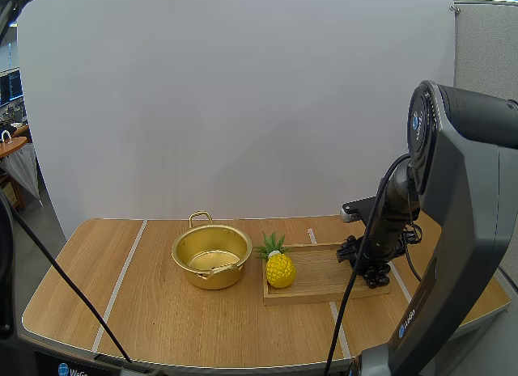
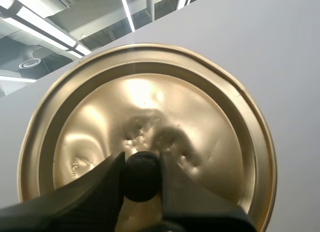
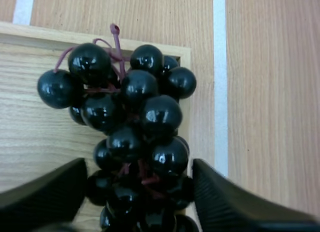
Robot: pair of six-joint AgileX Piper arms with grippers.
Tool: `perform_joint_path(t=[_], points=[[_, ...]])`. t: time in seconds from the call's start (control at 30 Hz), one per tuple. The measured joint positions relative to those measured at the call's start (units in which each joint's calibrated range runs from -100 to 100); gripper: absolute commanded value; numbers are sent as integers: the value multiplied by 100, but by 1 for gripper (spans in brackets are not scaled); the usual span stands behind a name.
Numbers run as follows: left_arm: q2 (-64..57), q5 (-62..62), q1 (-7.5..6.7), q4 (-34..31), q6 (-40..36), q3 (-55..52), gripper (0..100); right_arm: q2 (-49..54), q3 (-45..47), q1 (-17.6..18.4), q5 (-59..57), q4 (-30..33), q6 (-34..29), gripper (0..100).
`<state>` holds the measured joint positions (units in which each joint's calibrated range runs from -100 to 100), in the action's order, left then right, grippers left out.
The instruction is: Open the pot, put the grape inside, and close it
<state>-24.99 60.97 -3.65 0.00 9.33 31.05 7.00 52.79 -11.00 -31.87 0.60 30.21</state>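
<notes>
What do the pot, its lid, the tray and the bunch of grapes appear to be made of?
The pot: thin gold-coloured metal, likely anodised aluminium; it shines and mirrors light.
The lid: same metal, its polished face dented.
The tray: pale wood, matte, visible grain.
The bunch of grapes: probably plastic; glossy, uniform black spheres on a rubbery purple stem.

Left jaws pinch lid knob; right arm angled down, right jaws spread wide.
</notes>
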Motion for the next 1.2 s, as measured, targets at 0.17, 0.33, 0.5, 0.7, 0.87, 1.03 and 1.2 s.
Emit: perform_joint_path(t=[0.17,0.33,0.5,0.7,0.87,1.03,1.2], points=[[0,0,0,0,0,0,0,0,0,0,0,-60,0,0],[0,0,0,0,0,0,0,0,0,0,37,-106,0,0],[0,0,0,0,0,0,0,58,0,0,37,-106,0,0],[0,0,0,0,0,0,0,586,0,0,-34,-144,0,0],[0,0,0,0,0,0,0,1406,0,0,-34,-192,0,0],[0,0,0,0,0,0,0,2251,0,109,-217,-278,0,0],[0,0,0,0,0,0,0,2860,-56,481,-771,-278,4,0]])
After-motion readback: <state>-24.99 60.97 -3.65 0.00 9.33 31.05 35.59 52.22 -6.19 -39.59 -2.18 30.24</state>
